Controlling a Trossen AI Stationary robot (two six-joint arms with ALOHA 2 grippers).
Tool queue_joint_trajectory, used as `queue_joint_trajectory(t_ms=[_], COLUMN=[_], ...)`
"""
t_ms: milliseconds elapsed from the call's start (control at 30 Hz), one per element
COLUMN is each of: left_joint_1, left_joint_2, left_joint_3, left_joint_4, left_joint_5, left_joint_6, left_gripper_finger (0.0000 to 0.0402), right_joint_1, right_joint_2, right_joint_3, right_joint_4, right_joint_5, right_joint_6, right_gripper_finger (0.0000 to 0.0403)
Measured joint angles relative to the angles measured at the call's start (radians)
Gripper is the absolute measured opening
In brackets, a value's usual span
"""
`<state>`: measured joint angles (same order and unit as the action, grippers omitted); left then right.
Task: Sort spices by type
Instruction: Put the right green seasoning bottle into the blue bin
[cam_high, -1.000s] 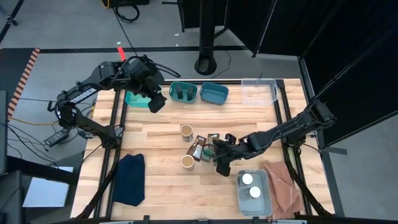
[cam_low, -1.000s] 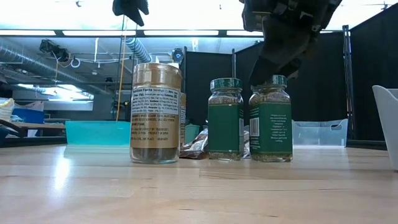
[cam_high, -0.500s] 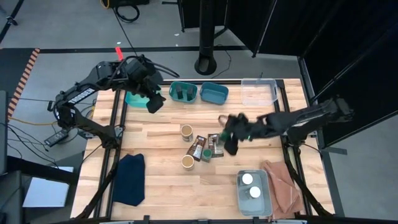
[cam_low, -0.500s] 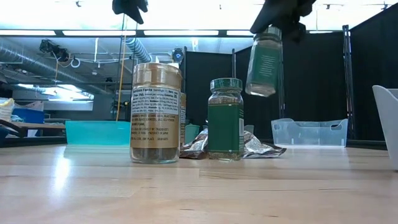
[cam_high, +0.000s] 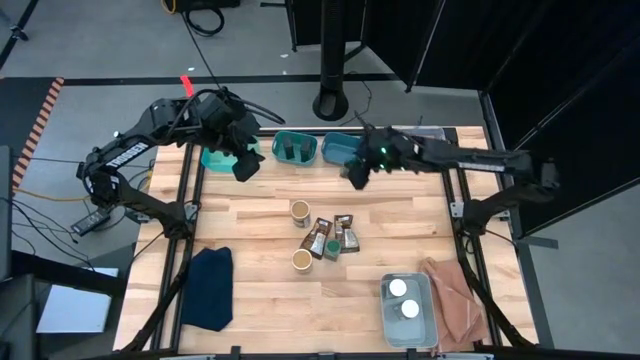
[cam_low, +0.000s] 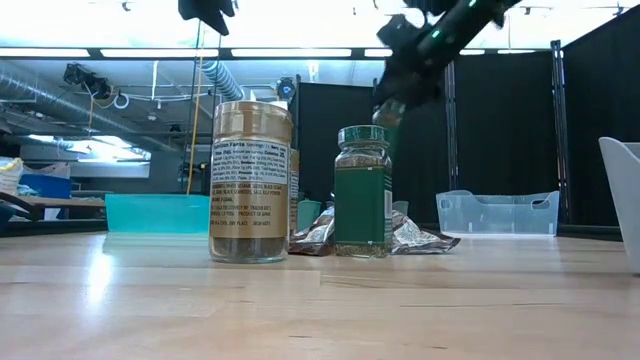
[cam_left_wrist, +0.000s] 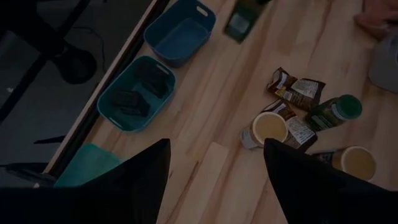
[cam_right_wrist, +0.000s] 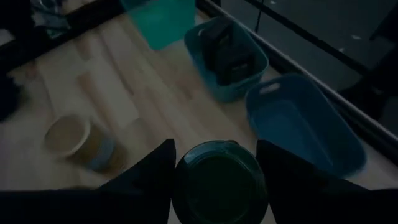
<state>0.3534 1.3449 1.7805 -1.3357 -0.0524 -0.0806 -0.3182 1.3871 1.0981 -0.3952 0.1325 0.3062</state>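
My right fingers (cam_right_wrist: 214, 171) clamp a green-lidded jar (cam_right_wrist: 219, 186) above the tabletop (cam_high: 420, 215) near the blue bin (cam_high: 343, 150); my left fingers (cam_left_wrist: 214, 162) hang apart over the teal bin (cam_left_wrist: 138, 94)

High view: looks straight down from above the table (cam_high: 400, 215), far enough to take in both arms and the surrounding floor.
Low view: sits at table-top height, facing level across the wood into the room; a tan-topped jar (cam_low: 251, 182) and a green-lidded jar (cam_low: 362, 192) stand close to the lens.
Left wrist view: looks down from high over the bins' end of the table, past its own dark fingers (cam_left_wrist: 140, 180).
Right wrist view: looks down from close above the blue bin (cam_right_wrist: 305, 134).
Shared: both wrist views and the high view show the teal bin (cam_high: 295, 148) and blue bin.
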Motion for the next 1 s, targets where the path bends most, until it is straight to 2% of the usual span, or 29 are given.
queue_joint_trajectory(t_ms=[233,333,500,733,1000], left_joint_1=[0.0,0.0,0.0,0.0,0.0], left_joint_2=[0.0,0.0,0.0,0.0,0.0], left_joint_3=[0.0,0.0,0.0,0.0,0.0], left_joint_4=[-0.002,-0.002,-0.001,-0.001,0.0], left_joint_5=[-0.006,-0.006,-0.007,-0.029,-0.028], left_joint_6=[0.0,0.0,-0.001,-0.002,-0.002], left_gripper_finger=[0.0264,0.0264,0.0264,0.0264,0.0264], right_joint_1=[-0.156,-0.2,-0.229,-0.253,-0.254], right_joint_2=[0.123,0.192,0.323,0.479,0.53], right_joint_3=[0.0,0.043,0.19,0.385,0.414], right_joint_4=[0.16,0.163,0.14,-0.03,-0.062], right_joint_5=[-0.083,-0.111,-0.128,-0.127,-0.122], right_joint_6=[-0.04,-0.061,-0.126,-0.194,-0.201], right_gripper_finger=[0.0208,0.0208,0.0208,0.0208,0.0211])
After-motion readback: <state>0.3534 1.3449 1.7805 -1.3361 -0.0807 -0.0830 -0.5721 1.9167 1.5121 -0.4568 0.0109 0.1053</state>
